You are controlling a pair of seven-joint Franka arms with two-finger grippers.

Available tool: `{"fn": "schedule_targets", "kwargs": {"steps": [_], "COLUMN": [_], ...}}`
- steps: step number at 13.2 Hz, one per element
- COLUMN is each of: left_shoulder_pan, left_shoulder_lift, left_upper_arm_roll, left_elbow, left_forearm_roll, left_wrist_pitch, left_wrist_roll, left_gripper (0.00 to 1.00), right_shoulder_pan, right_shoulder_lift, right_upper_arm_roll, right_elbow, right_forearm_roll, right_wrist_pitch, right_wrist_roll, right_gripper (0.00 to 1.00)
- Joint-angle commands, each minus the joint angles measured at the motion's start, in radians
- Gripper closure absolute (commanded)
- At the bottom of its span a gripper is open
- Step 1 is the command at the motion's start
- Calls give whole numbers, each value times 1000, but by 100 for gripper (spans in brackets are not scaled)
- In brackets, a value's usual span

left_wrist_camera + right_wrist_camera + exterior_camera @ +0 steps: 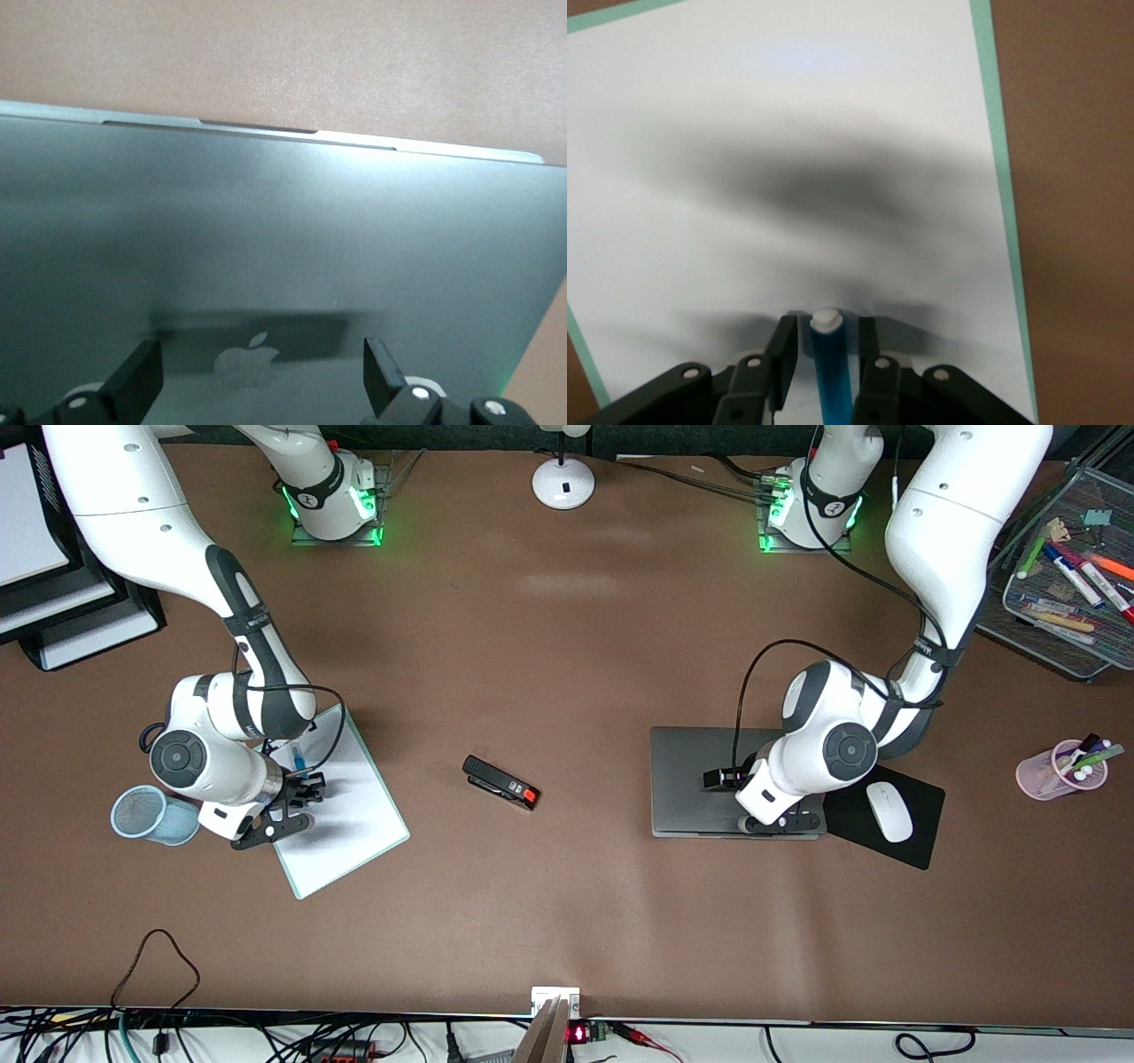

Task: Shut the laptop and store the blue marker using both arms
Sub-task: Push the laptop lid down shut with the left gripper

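Observation:
The laptop point(691, 779) lies closed on the table toward the left arm's end, and its grey lid with the apple logo fills the left wrist view point(283, 230). My left gripper point(778, 822) is open and empty just above the lid, with its fingers point(142, 376) either side of the logo. The blue marker point(299, 760) lies on a white board point(354, 815) toward the right arm's end. My right gripper point(279, 819) is low over the board. In the right wrist view my right gripper point(827, 354) straddles the marker point(831, 376) at its pale end, with a small gap on each side.
A blue mesh cup point(151, 815) stands beside the right gripper. A black stapler point(500, 782) lies mid-table. A black mouse pad point(921, 841) with a white mouse point(889, 811) sits beside the laptop. A pink pen cup point(1054, 775) and a mesh tray point(1019, 549) stand toward the left arm's end.

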Motion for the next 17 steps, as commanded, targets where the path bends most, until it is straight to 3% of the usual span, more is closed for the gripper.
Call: {"fn": "schedule_targets", "kwargs": {"steps": [1, 5, 12, 17], "left_shoulder_pan": [-14, 6, 34, 90], "left_shoulder_lift": [32, -16, -204, -348], "left_upper_arm_roll": [11, 15, 22, 19], "left_elbow": [47, 61, 61, 61], "left_forearm_roll": [21, 46, 46, 46], "left_wrist_pitch": [-3, -53, -242, -389], "left_wrist_roll": [-7, -2, 2, 60], "left_gripper": [0, 0, 0, 0], "right_shoulder_pan": [-6, -6, -20, -91], "right_shoulder_lift": [11, 11, -21, -154], "right_upper_arm_roll": [6, 6, 4, 4], "right_elbow": [4, 9, 169, 190], "right_forearm_roll": [16, 16, 19, 90], "right_wrist_pitch": [10, 9, -118, -151], "right_wrist_roll": [-13, -19, -74, -270], "right_gripper": [68, 100, 100, 100]}}
